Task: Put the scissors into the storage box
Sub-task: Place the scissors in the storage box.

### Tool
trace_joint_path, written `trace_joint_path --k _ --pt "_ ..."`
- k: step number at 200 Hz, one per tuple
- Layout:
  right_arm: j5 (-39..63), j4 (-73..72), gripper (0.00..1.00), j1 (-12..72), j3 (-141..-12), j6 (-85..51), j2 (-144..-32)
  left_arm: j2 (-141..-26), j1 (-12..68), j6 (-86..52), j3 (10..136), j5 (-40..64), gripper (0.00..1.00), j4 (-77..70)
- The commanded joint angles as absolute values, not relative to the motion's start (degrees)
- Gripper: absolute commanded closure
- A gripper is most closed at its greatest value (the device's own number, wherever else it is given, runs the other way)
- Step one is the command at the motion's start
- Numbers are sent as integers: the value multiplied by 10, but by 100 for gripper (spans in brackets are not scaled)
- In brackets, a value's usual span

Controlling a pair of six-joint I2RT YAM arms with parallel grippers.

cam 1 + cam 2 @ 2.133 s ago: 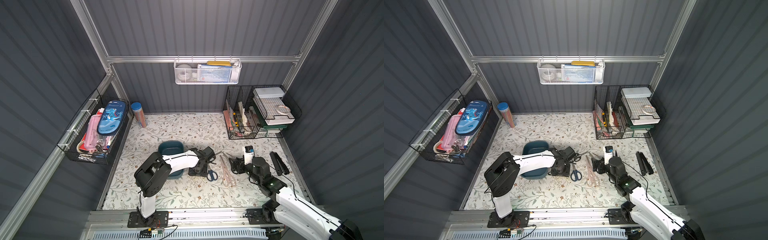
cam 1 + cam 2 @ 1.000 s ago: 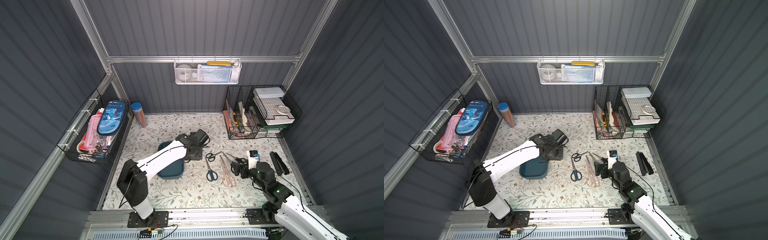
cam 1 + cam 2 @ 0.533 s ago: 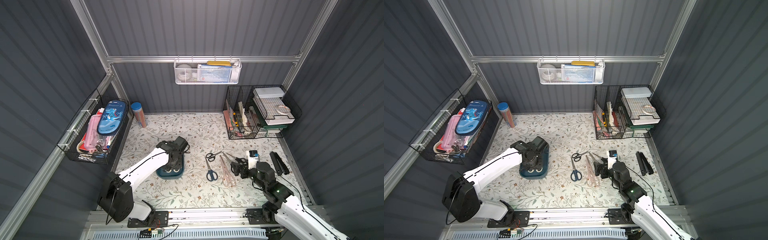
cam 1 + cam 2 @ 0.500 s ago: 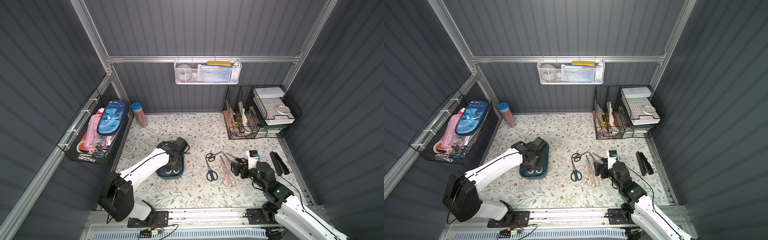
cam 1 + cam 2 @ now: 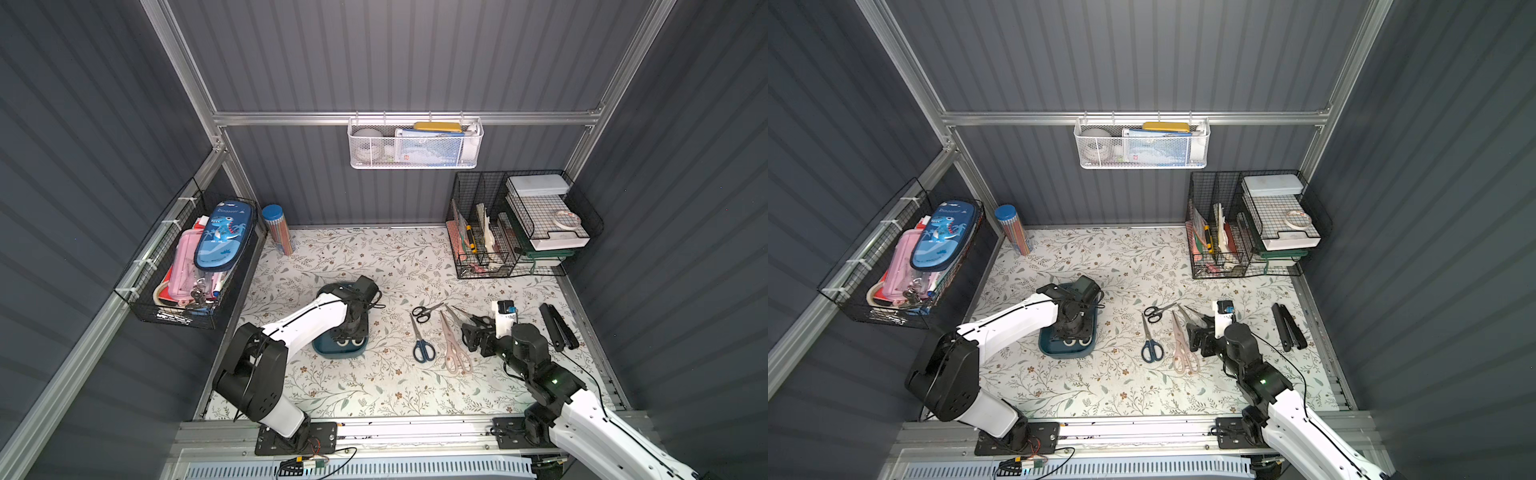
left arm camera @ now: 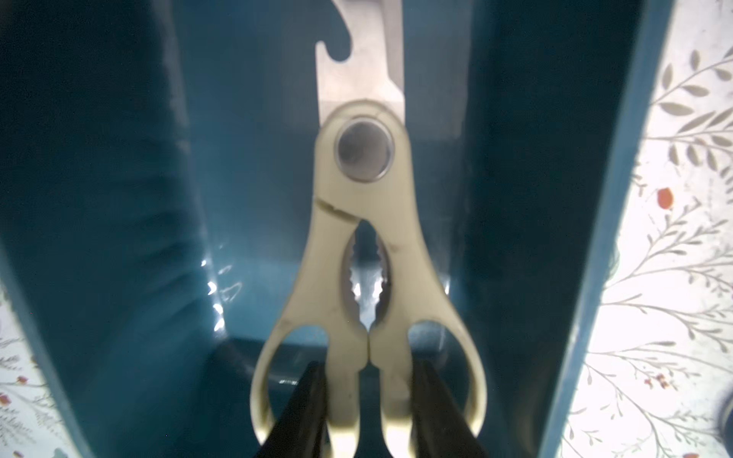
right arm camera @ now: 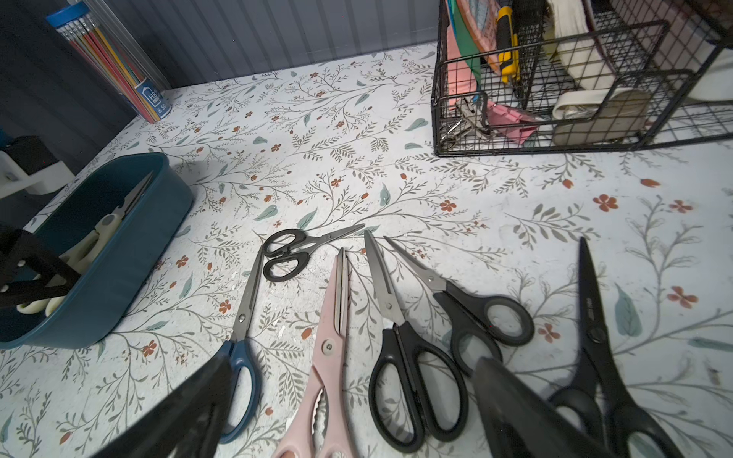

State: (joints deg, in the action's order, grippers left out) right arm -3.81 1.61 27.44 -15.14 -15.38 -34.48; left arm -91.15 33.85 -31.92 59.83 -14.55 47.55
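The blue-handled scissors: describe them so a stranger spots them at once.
On the floral tabletop, look right of the teal storage box. The blue-handled scissors lie flat between that box and the pink shears. Theirs are the only blue handles on the table.

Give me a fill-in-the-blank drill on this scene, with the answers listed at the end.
The shears held by the left gripper inside the storage box have ____ handles.
The right gripper hovers with jaws ____.
The long scissors lying next to the pink shears, on the box's side, have ____ handles.
Answers: cream, open, blue.
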Motion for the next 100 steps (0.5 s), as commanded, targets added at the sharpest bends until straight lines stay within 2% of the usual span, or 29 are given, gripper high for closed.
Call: trace_joint_path --k 1,33,57,100 --pt "-32 5 1 278 -163 -146 -348 -920 336 -303 604 -142 72 458" --pt "-30 3 1 277 -166 -145 -358 -925 337 -299 603 -144 71 451" --pt "-26 1 1 278 -170 -144 -368 -929 337 -302 595 -141 65 440" --pt "-26 0 1 277 -172 -144 -376 -929 337 -305 593 -146 61 433"
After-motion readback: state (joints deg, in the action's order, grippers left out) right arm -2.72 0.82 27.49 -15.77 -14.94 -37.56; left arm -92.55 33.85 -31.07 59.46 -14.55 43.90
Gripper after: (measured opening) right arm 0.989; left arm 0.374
